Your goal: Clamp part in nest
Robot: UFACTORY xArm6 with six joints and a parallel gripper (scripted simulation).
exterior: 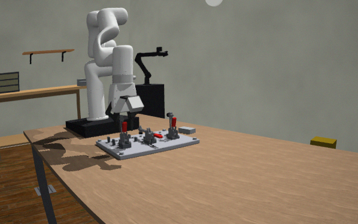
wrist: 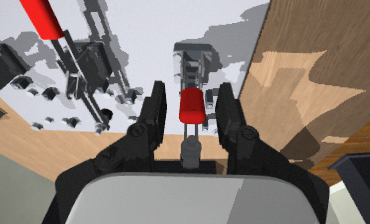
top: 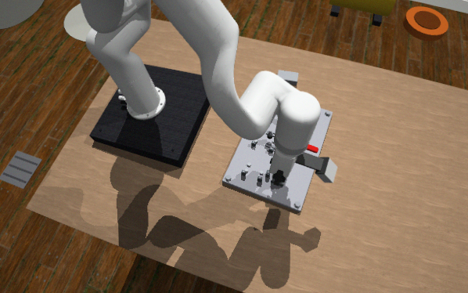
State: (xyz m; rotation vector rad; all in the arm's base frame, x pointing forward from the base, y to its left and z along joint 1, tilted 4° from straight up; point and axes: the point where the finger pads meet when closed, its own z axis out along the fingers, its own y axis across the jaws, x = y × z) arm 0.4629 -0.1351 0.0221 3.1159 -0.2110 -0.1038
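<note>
The part, a grey block, lies on the table beside the fixture plate. My gripper is open over the end clamp farthest from the part. That clamp's red handle stands upright between the fingers, with a gap on both sides, and its bar is raised. The middle clamp's red handle lies low. The clamp nearest the part has its red handle upright and its bar raised. My arm hides part of the nests in the top view.
Small pads and blocks stand on the plate beside the clamps. The middle clamp is the gripper's nearest neighbour. The black robot base stands behind the fixture on the wooden table.
</note>
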